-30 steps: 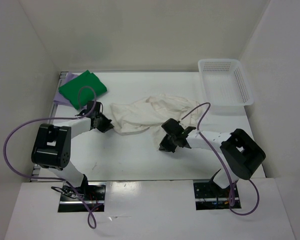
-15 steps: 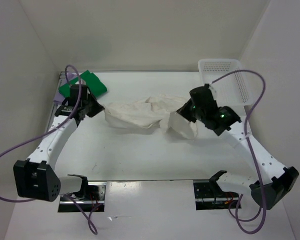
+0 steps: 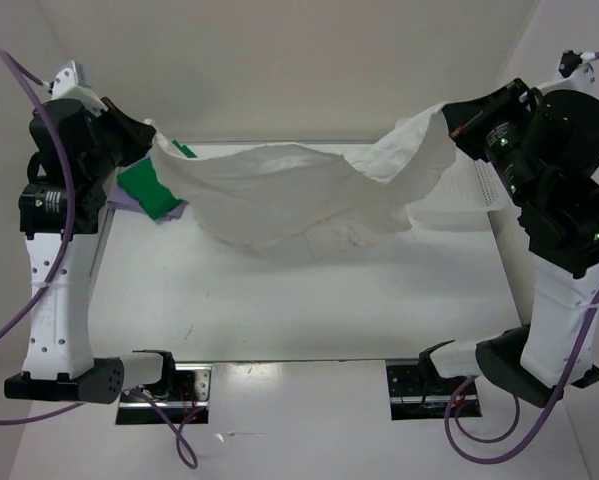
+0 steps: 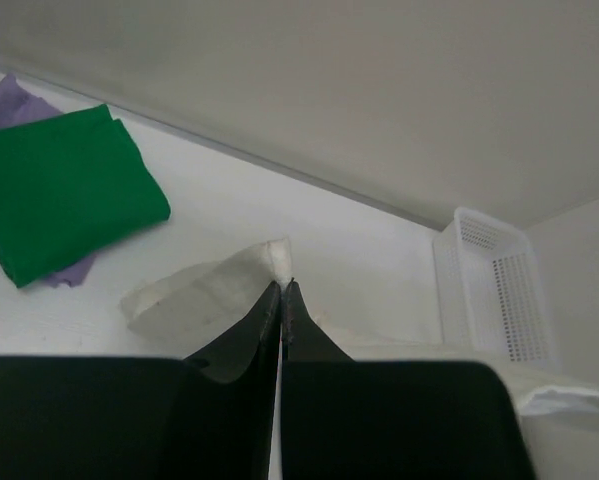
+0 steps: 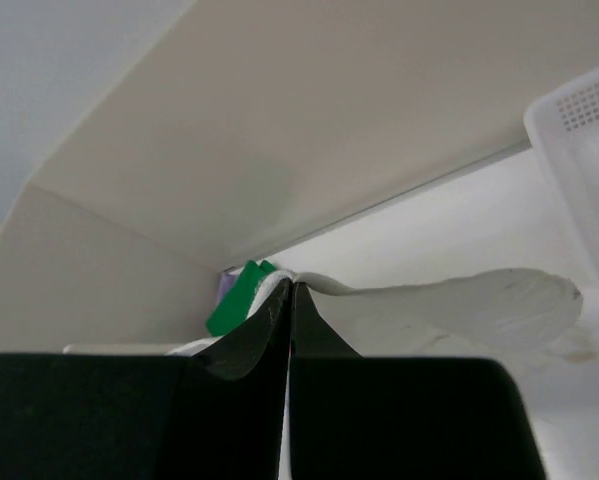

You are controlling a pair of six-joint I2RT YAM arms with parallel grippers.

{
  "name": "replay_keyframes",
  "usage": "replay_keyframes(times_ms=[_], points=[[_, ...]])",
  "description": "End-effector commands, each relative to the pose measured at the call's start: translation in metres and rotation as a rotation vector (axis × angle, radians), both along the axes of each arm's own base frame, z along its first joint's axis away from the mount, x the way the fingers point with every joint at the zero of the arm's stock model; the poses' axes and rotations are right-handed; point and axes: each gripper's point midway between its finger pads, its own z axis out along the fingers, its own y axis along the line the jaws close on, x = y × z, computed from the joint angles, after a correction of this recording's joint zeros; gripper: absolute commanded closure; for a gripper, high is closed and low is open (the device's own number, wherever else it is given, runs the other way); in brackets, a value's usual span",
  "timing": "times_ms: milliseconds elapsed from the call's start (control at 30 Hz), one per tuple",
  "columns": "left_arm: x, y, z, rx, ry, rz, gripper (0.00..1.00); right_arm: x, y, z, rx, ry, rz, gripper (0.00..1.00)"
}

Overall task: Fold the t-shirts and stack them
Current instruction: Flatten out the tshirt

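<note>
The cream-white t-shirt (image 3: pixel 299 195) hangs stretched in the air between both raised arms, sagging in the middle over the table. My left gripper (image 3: pixel 151 140) is shut on its left end; in the left wrist view a bit of white cloth (image 4: pixel 277 258) sticks out past the closed fingertips (image 4: pixel 282 290). My right gripper (image 3: pixel 449 118) is shut on its right end; the white cloth (image 5: pixel 449 300) trails off the closed fingertips (image 5: pixel 291 292). The folded green t-shirt (image 3: pixel 144 188) lies on the lavender t-shirt (image 3: pixel 175 211) at the table's far left corner, also in the left wrist view (image 4: pixel 64 195).
A white plastic mesh basket (image 3: pixel 479 190) stands at the far right of the table, partly hidden by the hanging shirt; it shows in the left wrist view (image 4: pixel 489 290) too. White enclosure walls stand close behind and beside the table.
Both arms have risen high and moved apart, lifting the white shirt off the table and spreading it in the air. The green and lavender shirts have not moved.
</note>
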Motion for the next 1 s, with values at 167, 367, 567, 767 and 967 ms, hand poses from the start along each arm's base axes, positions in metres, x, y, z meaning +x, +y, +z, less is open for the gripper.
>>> replay_keyframes(times_ms=[167, 367, 567, 767, 967], points=[[0.068, 0.006, -0.141, -0.024, 0.324, -0.024, 0.99, 0.095, 0.029, -0.080, -0.081, 0.143, 0.085, 1.00], [0.151, 0.000, -0.139, -0.100, 0.280, -0.043, 1.00, 0.213, 0.038, -0.075, -0.103, 0.083, 0.048, 1.00], [0.174, 0.016, -0.022, -0.154, 0.010, -0.045, 1.00, 0.210, 0.025, 0.035, 0.086, -0.277, 0.105, 1.00], [0.125, 0.077, 0.074, -0.136, -0.235, 0.064, 1.00, 0.128, -0.009, 0.138, 0.153, -0.582, 0.151, 1.00], [0.127, 0.075, 0.021, -0.142, -0.158, 0.056, 1.00, 0.161, 0.007, 0.042, 0.066, -0.266, 0.227, 1.00]])
